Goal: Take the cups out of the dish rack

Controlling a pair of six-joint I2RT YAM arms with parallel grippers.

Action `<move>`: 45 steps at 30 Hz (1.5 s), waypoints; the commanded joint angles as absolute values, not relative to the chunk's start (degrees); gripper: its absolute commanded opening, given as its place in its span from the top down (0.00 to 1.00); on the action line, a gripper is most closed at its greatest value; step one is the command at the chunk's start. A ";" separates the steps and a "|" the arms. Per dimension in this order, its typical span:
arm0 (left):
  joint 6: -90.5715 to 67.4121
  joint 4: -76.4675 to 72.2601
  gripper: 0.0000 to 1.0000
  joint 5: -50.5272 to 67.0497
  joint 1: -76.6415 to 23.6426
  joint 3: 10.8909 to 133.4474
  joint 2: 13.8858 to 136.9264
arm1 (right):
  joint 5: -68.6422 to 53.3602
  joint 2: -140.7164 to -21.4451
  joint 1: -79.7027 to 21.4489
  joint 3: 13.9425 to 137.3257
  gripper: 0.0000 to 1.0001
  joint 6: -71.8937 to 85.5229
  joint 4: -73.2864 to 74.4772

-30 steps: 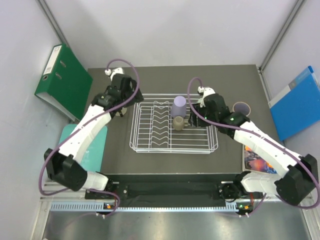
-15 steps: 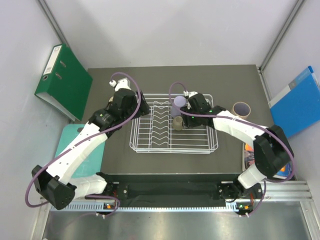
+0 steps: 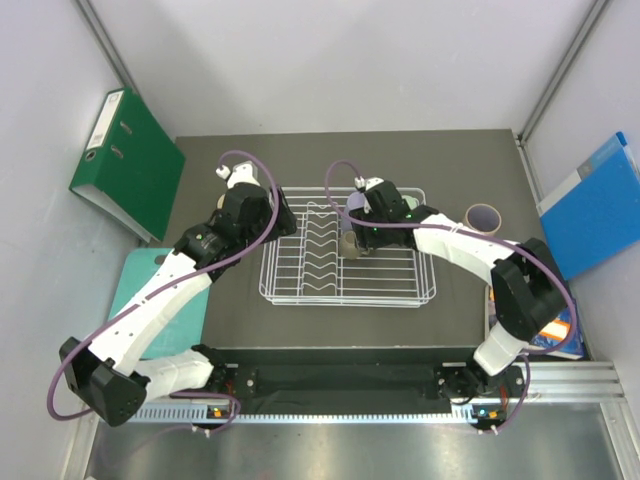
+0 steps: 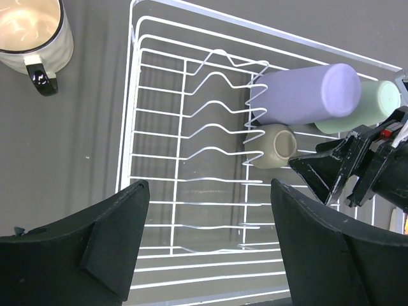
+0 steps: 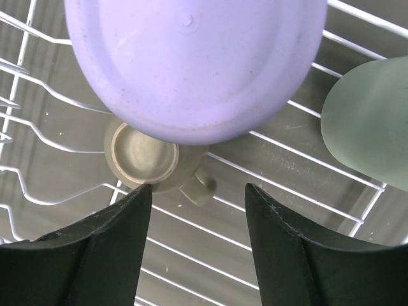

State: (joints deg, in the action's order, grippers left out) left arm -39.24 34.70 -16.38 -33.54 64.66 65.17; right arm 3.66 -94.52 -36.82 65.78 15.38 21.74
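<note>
My left wrist camera shows the cream ceramic mug with a black handle (image 4: 32, 35) on the table left of the white wire dish rack (image 4: 159, 159); overhead, the arm hides it. The left gripper (image 4: 209, 185) hangs spread and empty. In the rack's far half the lavender plastic tumbler (image 5: 191, 64), small olive-tan mug (image 5: 143, 156) and mint-green cup (image 5: 376, 121) cluster. The right gripper (image 5: 197, 191) hovers spread above the olive mug, pinching nothing.

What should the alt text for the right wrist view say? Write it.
The open right gripper hovers over a small olive-tan mug in the white wire dish rack. The flat end of a lavender tumbler fills the top; a mint-green cup is at right.
</note>
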 commanded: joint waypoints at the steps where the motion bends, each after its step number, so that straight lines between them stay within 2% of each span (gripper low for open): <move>1: -38.76 32.78 0.18 -16.70 -33.57 64.16 64.07 | 5.63 -95.36 -37.88 67.94 0.39 14.15 17.84; 6: -38.67 32.17 0.18 -16.17 -33.66 63.81 64.16 | 2.90 -97.12 -37.97 65.92 0.44 14.06 15.91; 10: -38.85 32.08 0.18 -15.56 -33.57 63.46 64.34 | 1.49 -97.12 -37.97 62.94 0.52 14.41 13.89; 23: -38.50 31.38 0.18 -13.27 -33.66 63.28 65.83 | 0.26 -99.14 -38.93 59.42 0.63 15.64 12.39; 32: -37.88 30.94 0.18 -12.75 -33.75 63.54 66.88 | 2.11 -97.21 -39.46 57.66 0.63 16.35 12.39; 38: -37.79 30.50 0.18 -12.39 -33.84 63.63 67.24 | 3.60 -95.54 -39.73 58.71 0.55 16.44 12.83; 45: -38.14 29.71 0.18 -11.87 -34.01 62.76 66.97 | 5.80 -94.05 -39.90 58.54 0.57 16.00 10.91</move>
State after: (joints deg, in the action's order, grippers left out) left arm -38.79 33.17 -12.62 -33.65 63.09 67.37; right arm 3.53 -97.62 -38.89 58.50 15.64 12.43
